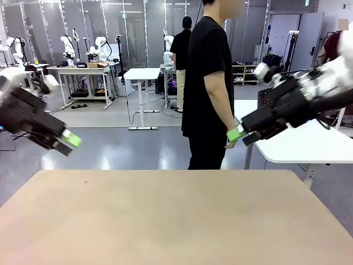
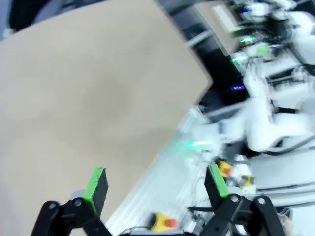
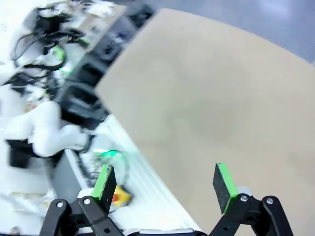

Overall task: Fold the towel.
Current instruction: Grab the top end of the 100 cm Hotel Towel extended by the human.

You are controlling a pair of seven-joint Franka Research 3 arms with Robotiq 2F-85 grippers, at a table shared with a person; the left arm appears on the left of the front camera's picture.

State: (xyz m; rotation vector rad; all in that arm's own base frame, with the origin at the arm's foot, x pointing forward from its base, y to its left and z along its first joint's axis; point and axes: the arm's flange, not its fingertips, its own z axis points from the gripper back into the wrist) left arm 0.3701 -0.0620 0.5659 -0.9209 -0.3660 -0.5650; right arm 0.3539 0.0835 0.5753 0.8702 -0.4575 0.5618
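The towel is out of view. My left gripper [image 1: 71,138] hangs high at the left, above the tan table [image 1: 165,221]. In its own wrist view the left gripper [image 2: 156,182] stands open with nothing between its green pads, over the table's near edge. My right gripper [image 1: 238,134] is raised at the right, pointing toward the middle. The right wrist view shows the right gripper [image 3: 165,181] open and empty above the table's edge [image 3: 128,132].
A person in black [image 1: 208,83] stands at the table's far side, one hand [image 1: 231,144] well behind my right gripper. A white table [image 1: 309,144] stands behind at the right. The robot's base and cables [image 2: 256,123] lie beyond the table's near edge.
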